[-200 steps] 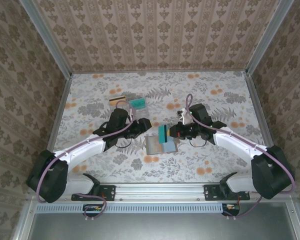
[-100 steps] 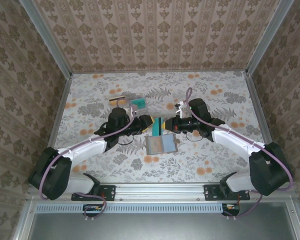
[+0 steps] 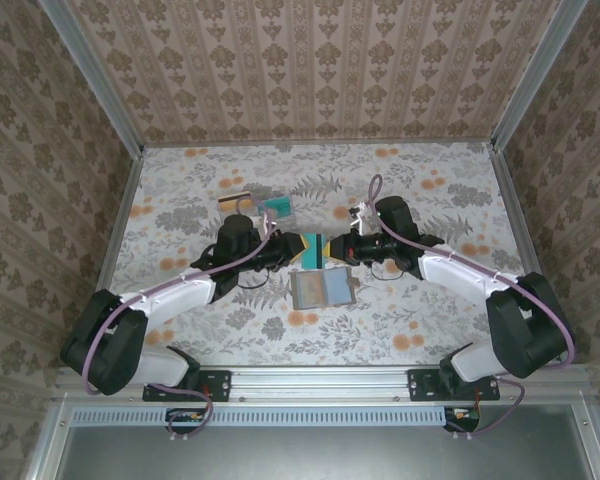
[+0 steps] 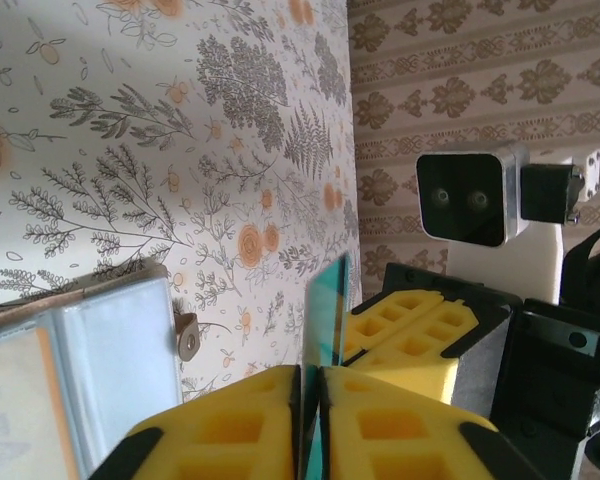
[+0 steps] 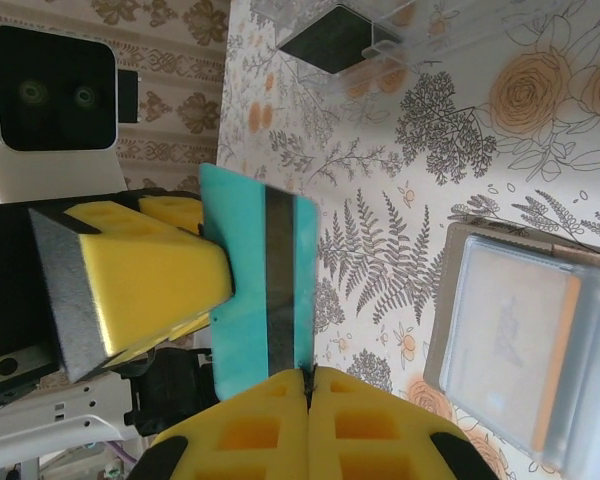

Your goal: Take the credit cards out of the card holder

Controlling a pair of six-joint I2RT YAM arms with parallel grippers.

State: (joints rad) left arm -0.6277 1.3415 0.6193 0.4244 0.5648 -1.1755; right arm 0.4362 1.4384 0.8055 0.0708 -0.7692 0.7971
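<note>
Floral table [image 3: 430,300], one holder [image 3: 322,289], one held card [image 3: 313,249]

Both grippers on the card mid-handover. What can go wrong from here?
1. The left gripper and right gripper both clamp the teal card. If either arm pulls before the other lets go, the card may bend or tear free.
2. The left gripper seems to pinch only the card's edge. Once the right one releases, the card could pivot or drop onto the open card holder lying beneath it.
</note>
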